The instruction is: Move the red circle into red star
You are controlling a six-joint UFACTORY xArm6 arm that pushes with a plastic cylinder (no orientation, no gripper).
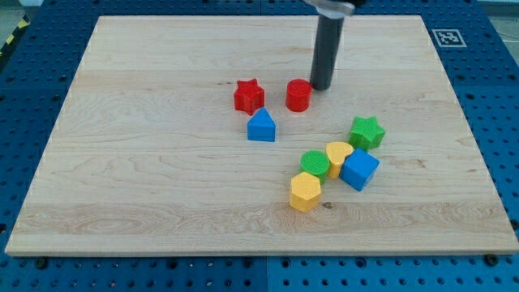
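Rod (328,49) top cut off by view's top; yellow heart (337,153) partly hidden.

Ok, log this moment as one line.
my tip: right of red circle, close | red star: left of circle, gap between | blue block: below the gap

Wooden board (162,195) with eight blocks

Pale wood board (162,186), matt; blocks ribbed plastic.
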